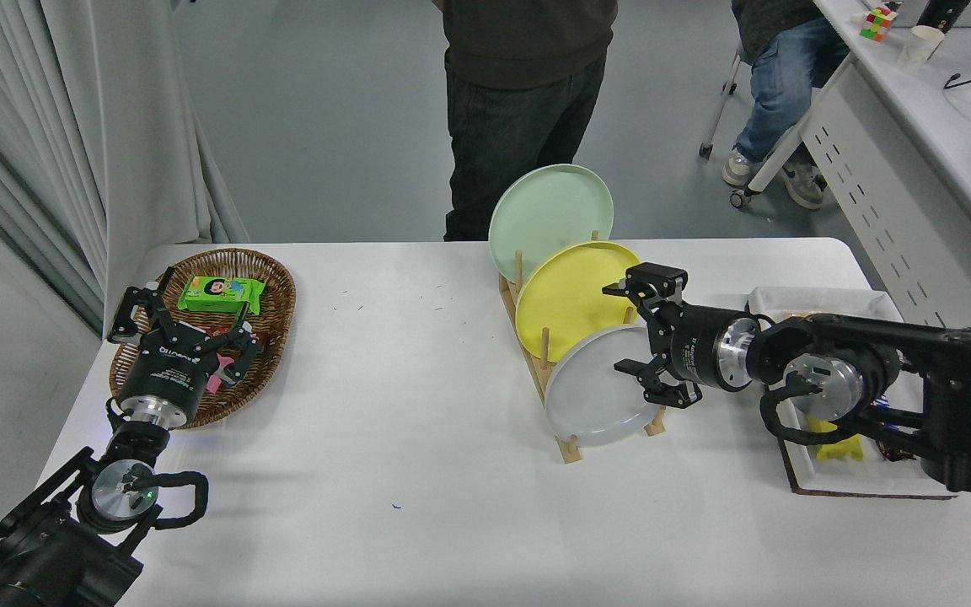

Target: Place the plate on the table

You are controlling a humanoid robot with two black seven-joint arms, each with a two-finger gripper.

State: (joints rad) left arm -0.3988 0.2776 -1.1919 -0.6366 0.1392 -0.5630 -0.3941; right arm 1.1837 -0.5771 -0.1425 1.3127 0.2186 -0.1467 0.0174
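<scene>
The light grey plate (595, 392) stands on edge in the front slot of the wooden rack (536, 354) on the white bench (418, 421). My right gripper (624, 329) is at its right rim, fingers spread apart, one above the rim and one over its face. Three plates stand there: pale green plate (549, 211), yellow plate (574, 291), then grey, round with a raised rim. My left gripper (178, 324) rests open over the wicker basket (270, 295).
</scene>
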